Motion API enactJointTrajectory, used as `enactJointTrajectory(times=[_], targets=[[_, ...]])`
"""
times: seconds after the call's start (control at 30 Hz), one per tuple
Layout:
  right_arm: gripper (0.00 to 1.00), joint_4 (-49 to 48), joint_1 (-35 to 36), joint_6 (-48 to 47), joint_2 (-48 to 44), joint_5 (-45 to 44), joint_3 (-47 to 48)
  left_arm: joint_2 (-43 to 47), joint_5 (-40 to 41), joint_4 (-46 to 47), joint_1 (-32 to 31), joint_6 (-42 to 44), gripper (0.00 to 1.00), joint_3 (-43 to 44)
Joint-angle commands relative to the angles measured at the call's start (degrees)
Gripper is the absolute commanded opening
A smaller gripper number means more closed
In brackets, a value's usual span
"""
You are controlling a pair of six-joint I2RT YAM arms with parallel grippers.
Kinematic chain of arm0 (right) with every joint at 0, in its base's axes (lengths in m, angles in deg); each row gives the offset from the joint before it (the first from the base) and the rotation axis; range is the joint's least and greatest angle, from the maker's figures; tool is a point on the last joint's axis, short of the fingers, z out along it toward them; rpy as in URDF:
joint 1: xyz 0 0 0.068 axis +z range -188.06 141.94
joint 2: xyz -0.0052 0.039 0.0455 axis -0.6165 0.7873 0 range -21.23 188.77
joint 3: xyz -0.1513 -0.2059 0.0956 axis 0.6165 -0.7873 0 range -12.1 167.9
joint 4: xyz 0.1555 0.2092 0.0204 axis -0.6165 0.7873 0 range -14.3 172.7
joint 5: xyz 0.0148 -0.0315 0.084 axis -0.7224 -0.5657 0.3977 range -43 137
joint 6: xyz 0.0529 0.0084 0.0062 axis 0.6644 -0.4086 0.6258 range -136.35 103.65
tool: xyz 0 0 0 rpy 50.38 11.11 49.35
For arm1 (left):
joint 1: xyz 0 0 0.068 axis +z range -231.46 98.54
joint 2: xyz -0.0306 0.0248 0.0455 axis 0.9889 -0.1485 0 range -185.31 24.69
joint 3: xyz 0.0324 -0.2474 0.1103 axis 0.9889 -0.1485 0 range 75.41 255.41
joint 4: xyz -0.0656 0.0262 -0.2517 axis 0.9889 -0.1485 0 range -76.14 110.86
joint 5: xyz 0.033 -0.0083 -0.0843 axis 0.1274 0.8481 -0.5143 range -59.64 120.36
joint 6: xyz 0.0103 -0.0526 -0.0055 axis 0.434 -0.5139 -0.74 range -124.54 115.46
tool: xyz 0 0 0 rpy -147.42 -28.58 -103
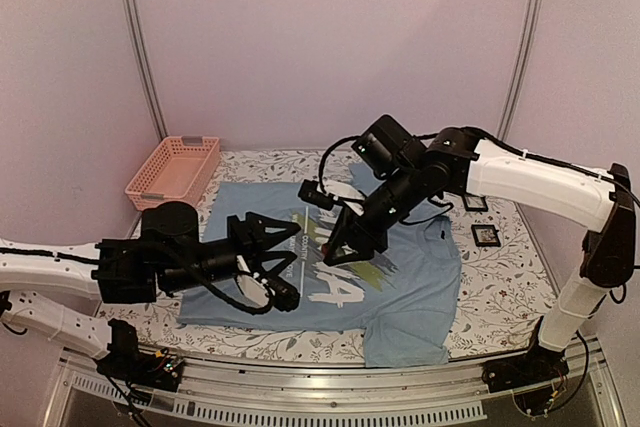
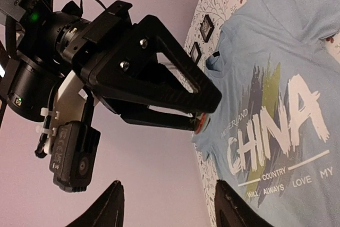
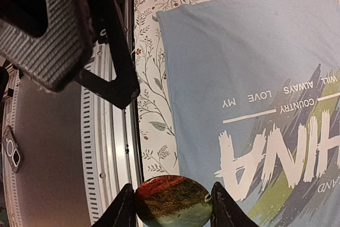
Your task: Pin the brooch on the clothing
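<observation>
The light blue T-shirt [image 1: 410,282] with the white "CHINA" print lies flat on the floral table cloth. It also shows in the left wrist view [image 2: 287,51] and the right wrist view [image 3: 239,51]. My right gripper [image 3: 171,206] is shut on the round orange and yellow-green brooch [image 3: 172,201], held by its edges above the middle of the shirt. From the top, the right gripper [image 1: 337,253] hovers over the print. The left wrist view shows the brooch's orange edge [image 2: 201,123] at the right gripper's tip. My left gripper [image 1: 292,265] is open and empty, just left of it, as its own view [image 2: 172,208] shows.
A pink basket [image 1: 172,169] stands at the back left. Two small black square frames [image 1: 487,235] [image 1: 475,204] lie right of the shirt, and show in the left wrist view [image 2: 206,25]. The metal front rail [image 3: 106,131] runs along the table's near edge.
</observation>
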Motion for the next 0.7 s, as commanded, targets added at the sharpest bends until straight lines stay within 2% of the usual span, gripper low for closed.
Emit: enactJointTrajectory(times=[0.0,0.37,0.67], targets=[[0.40,2.22,1.88,0.12,-0.26,0.69,2.51,1.86,-0.66,-2.13,-1.03,3.72,0.57,-0.36],[0.40,2.52,4.73,0.00,0.50,0.09,4.47,0.39,-0.84,-4.72,-2.73,6.41,0.49,1.38],[0.41,3.22,5.34,-0.83,1.95,-0.17,5.61,-1.97,1.15,-1.14,-5.45,8.36,0.39,1.63]])
